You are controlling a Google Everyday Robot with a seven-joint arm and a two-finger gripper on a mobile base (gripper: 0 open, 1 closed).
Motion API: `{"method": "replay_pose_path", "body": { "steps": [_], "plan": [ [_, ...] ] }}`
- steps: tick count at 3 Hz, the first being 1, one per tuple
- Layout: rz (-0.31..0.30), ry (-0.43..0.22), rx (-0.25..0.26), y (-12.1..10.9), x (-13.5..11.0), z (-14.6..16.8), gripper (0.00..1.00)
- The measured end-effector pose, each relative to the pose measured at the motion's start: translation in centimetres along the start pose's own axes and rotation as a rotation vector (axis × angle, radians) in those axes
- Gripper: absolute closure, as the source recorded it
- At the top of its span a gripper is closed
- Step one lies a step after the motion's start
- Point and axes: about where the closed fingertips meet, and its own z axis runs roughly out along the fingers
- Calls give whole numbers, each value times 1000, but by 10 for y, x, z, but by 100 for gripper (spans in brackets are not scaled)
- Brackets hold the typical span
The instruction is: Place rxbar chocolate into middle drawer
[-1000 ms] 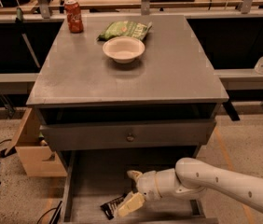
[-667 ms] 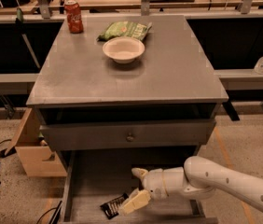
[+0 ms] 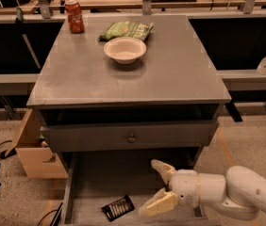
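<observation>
The rxbar chocolate (image 3: 118, 207), a flat black bar with white lettering, lies on the pale plank floor of the pulled-out middle drawer (image 3: 68, 192), near its front left. My gripper (image 3: 156, 185) hangs over the drawer to the right of the bar, a short way from it. Its two cream fingers (image 3: 159, 204) are spread apart and hold nothing. My white arm reaches in from the lower right.
A closed drawer front with a round knob (image 3: 131, 138) sits above the open drawer. On the tabletop (image 3: 170, 74) stand a white bowl (image 3: 124, 49), a green chip bag (image 3: 126, 30) and a red soda can (image 3: 74, 16). A wooden box (image 3: 34, 149) stands at the left on the floor.
My gripper has drawn back to the right and up, away from the bar. The bar lies free on the drawer floor and has not moved.
</observation>
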Motion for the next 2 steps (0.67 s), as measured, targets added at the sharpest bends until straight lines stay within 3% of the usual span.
{"method": "replay_pose_path", "body": {
  "steps": [1, 2],
  "plan": [
    [-67, -175, 124, 9, -56, -48, 0],
    [-145, -333, 320, 10, -119, -108, 0]
  ]
}}
